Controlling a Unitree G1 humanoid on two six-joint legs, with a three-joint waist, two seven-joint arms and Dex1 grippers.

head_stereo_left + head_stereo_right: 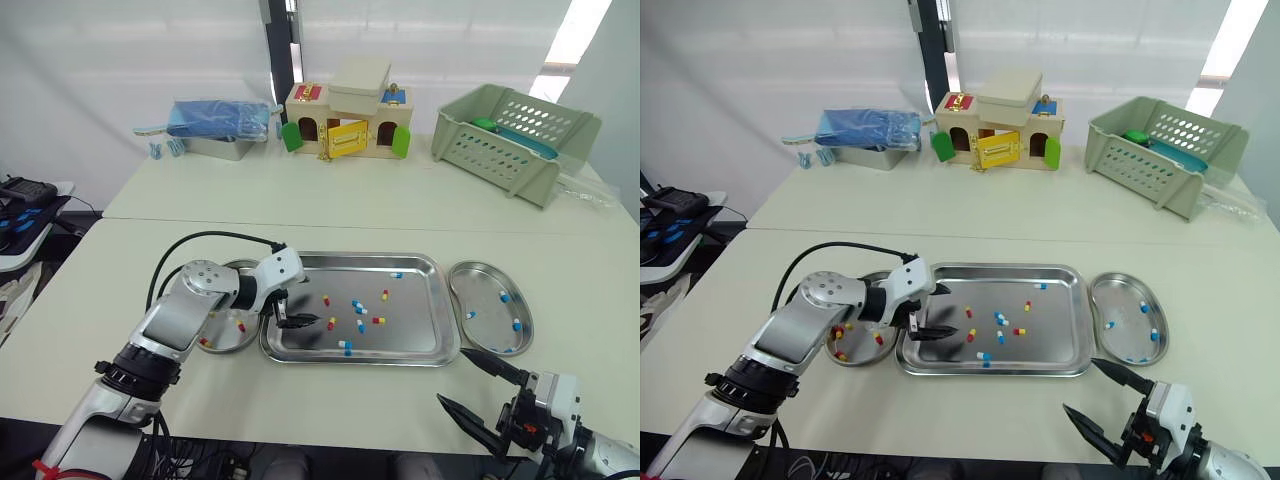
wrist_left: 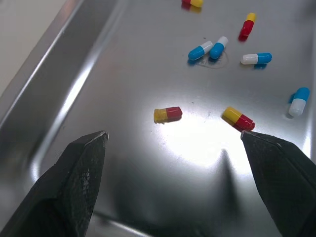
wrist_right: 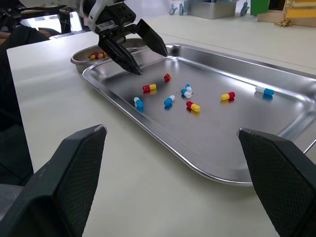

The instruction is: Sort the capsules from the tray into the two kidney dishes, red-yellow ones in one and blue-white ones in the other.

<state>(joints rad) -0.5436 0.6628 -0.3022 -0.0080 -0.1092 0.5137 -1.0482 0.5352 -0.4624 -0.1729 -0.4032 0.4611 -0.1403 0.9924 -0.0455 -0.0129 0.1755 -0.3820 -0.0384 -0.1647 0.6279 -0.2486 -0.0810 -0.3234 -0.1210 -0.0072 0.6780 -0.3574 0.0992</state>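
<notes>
Capsules (image 1: 357, 308) were scattered in the steel tray (image 1: 420, 262), flanked by the left kidney dish (image 1: 232, 343) and right kidney dish (image 1: 485, 285). The left gripper (image 1: 300, 320) was held spread above them, and the right gripper (image 1: 450, 373) was spread, clear of the tray.

**Capsules split between tray and dishes**

A rectangular steel tray (image 1: 430, 268) is laid flat, with the left kidney dish (image 1: 228, 338) just beside it at 9 o'clock and the right kidney dish (image 1: 488, 285) just beside it at 3 o'clock. Red-yellow capsules (image 1: 332, 324) and blue-white capsules (image 1: 357, 305) are scattered loosely about the tray's middle. One blue-white capsule (image 1: 397, 275) is set apart at 1 o'clock, near the rim. A few red-yellow capsules (image 1: 240, 325) are held in the left dish, and several blue-white ones (image 1: 505, 297) in the right.
</notes>
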